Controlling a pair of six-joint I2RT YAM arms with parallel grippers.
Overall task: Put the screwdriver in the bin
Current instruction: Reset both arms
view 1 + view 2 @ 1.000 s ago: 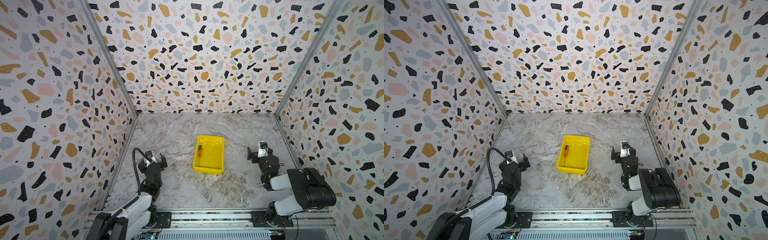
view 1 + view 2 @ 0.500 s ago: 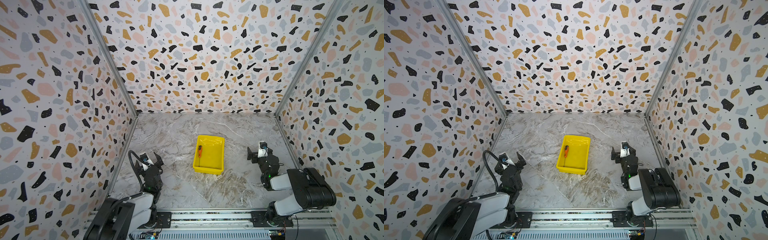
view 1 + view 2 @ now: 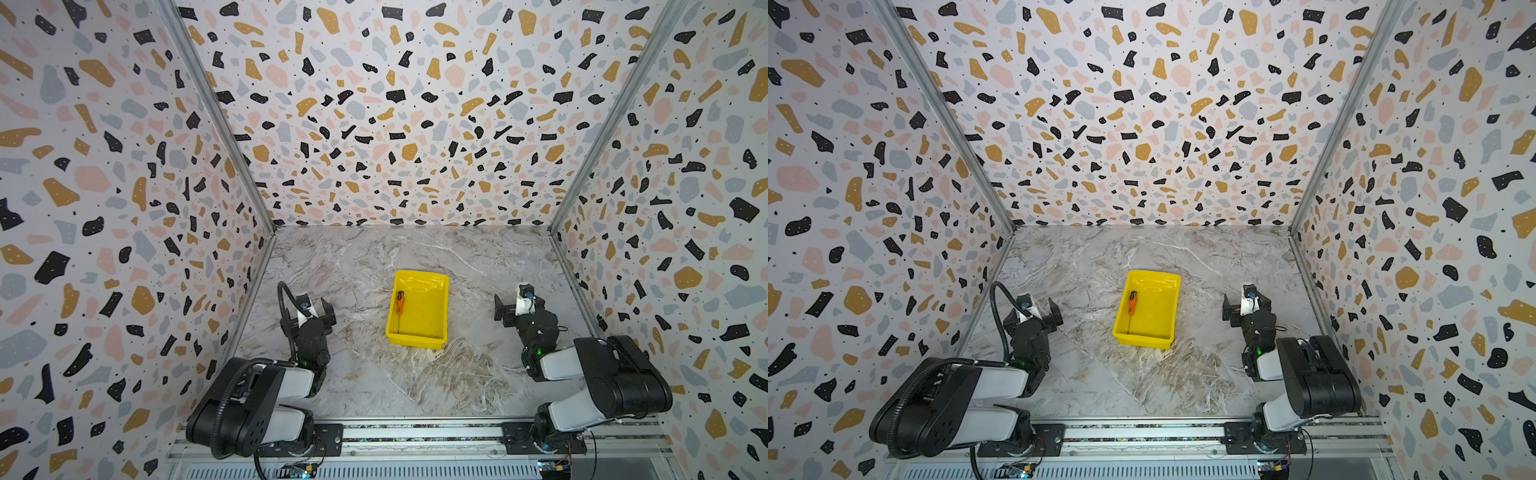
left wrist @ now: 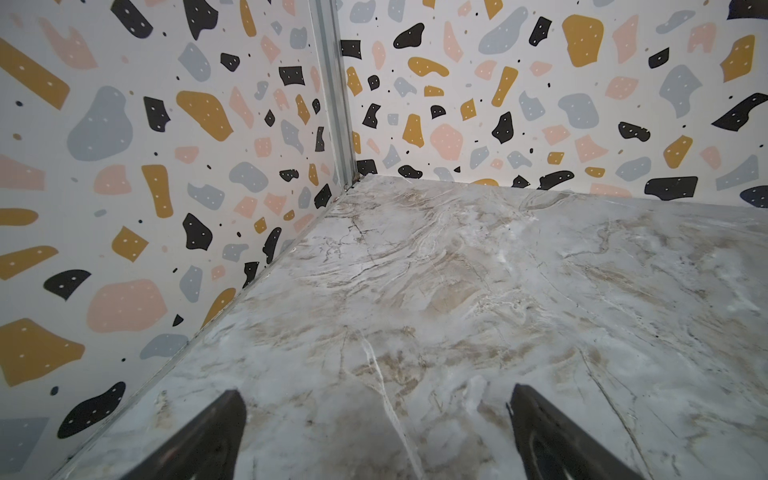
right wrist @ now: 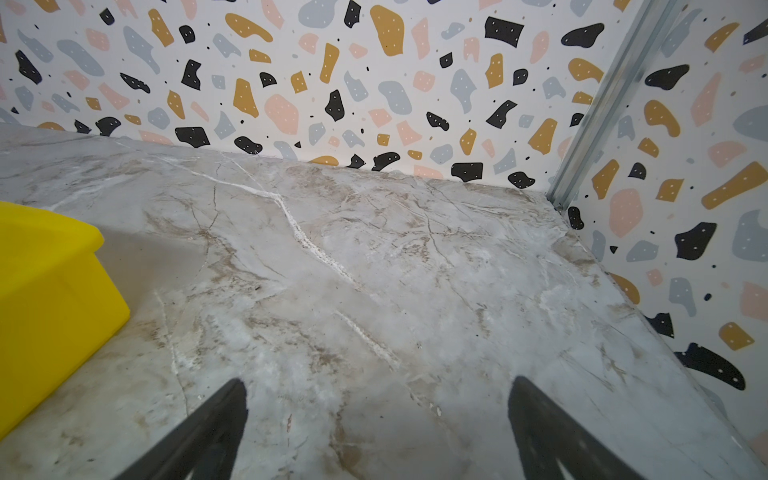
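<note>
Marbled tabletop point(image 3: 374, 374): screwdriver point(image 3: 400, 302) lies in bin point(image 3: 415, 341), apart from left end effector point(image 3: 309, 313) and right end effector point(image 3: 519, 303), both released; right wrist view shows bin point(image 5: 50, 266) only.

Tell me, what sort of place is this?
Probably a robot test booth: a left arm and right arm mounted on a metal rail, speckled walls boxing in a marble-look tabletop, and a yellow bin holding a screwdriver.

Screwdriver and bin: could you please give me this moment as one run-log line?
screwdriver: lying in bin | left claw: open, empty | right claw: open, empty
</note>
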